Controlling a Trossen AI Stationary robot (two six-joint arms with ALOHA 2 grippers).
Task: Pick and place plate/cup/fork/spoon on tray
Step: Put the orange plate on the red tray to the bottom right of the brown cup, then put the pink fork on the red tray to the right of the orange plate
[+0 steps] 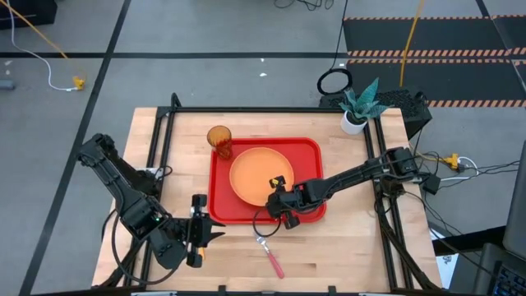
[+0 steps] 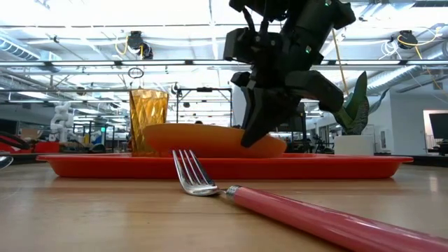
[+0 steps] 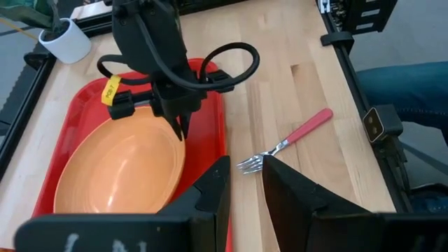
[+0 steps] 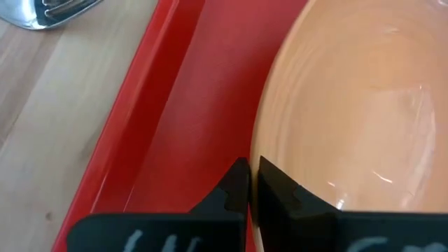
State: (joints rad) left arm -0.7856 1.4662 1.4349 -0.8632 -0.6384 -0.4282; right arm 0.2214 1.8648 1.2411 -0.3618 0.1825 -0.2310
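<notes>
At the left of the high view, the left gripper [image 1: 215, 236] waits well above the bare wooden table [image 1: 345, 247], just off the near-left corner of the tray, its two dark fingers [image 3: 210, 189] partly apart with nothing between them. Up from it, on the far-left corner of the large flat red plastic rectangular tray [image 1: 312, 148] with its raised rim, stands the small translucent amber-orange plastic tumbler, the cup [image 1: 219, 139], upright and just beside the plate. The large round shallow orange plastic plate [image 1: 255, 168] is held slightly tilted over the middle of the tray. The right gripper [image 1: 278, 196] reaches in from the right side of the table and hangs at the near edge of the plate; its fingers [image 4: 241, 185] are pressed together, tips pointing down, and grip the plate's rim. In the low view the tips come down to about the plate's rim. On the bare wood nearer than the tray, just beside its near rim and below the right gripper, lies the small fork [image 1: 269, 255] with silver metal tines and a pinkish-red plastic handle, tines toward the tray and handle angled away to the right. At the far-right corner of the table stands a small green plant in a white pot [image 1: 356, 111].
</notes>
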